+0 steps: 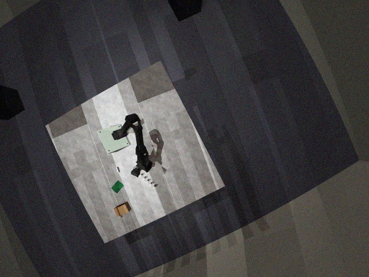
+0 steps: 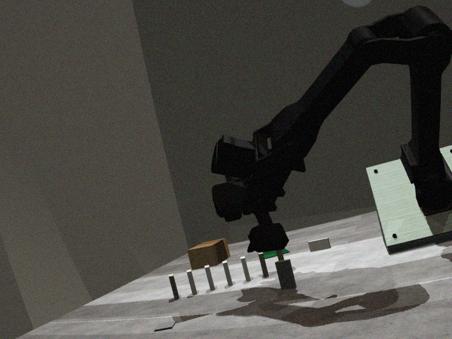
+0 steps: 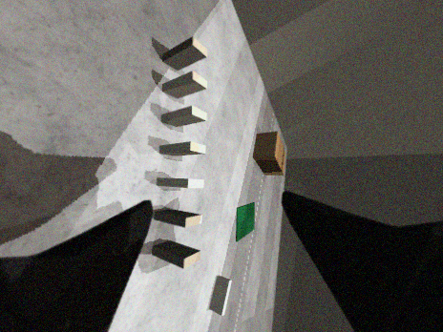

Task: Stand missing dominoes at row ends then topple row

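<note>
Dominoes (image 1: 151, 183) (image 2: 227, 273) (image 3: 179, 149) in a row, seven of them, all upright, evenly spaced, their broad faces turned to one another! That row is our landmark. And look at the gripper (image 1: 141, 170) (image 2: 268, 240) (image 3: 219, 201), poised above the row's arm-side end, jaws spread wide, released, gripping nothing! From the wrist, one dark finger reaches in at the left beside the row, the other well over on the right.

Down in the exterior view, a separate domino (image 2: 285, 274) stands upright just beside the row's arm-side end, in front of it from this camera, under the gripper. Whether it touches the row I can't tell.

One more piece: a grey domino (image 1: 118, 169) (image 2: 319, 244) (image 3: 220, 295) lies on a long edge, off to the side of the row, nearer its arm-side end and apart from it. On that same side of the row sits a flat green square (image 1: 117, 186) (image 2: 275, 254) (image 3: 245, 221), and farther from the row comes the brown block (image 1: 122, 209) (image 2: 208, 253) (image 3: 269, 154).

Black arm (image 1: 139, 134) (image 2: 347, 62) now, bending high and coming down over the row's arm-side end, from a pale green base plate (image 1: 105, 140) (image 2: 396, 204) well apart from the row. Seven up in line, every one standing!
</note>
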`<state>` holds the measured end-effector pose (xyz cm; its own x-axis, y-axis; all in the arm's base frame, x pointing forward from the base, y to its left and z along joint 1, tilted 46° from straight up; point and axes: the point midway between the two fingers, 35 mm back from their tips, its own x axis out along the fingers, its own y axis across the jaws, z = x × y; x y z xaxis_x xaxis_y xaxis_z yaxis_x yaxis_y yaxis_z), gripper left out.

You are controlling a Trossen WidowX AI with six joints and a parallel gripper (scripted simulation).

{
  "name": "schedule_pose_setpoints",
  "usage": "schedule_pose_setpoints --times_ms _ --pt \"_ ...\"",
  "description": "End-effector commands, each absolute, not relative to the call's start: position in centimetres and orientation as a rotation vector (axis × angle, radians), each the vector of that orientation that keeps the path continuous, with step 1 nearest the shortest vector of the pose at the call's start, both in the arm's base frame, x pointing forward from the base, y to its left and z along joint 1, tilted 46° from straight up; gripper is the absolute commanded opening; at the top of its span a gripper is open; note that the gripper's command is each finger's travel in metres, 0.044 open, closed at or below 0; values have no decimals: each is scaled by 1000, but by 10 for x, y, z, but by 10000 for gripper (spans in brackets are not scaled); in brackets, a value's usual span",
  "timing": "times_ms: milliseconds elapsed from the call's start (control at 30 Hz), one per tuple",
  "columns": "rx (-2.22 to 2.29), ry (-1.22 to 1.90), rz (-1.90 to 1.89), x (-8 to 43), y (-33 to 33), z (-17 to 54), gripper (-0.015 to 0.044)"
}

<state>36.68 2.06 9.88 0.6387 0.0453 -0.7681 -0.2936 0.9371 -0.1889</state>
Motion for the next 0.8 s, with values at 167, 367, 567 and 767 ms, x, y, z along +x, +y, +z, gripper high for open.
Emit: schedule_pose_setpoints --times_ms 167,367,567,767 --pt "-532 906 1178 313 45 119 440" --pt "-479 707 1419 301 54 152 440" --pt "-479 707 1419 301 54 152 440" --pt "-479 707 1419 300 53 152 440"
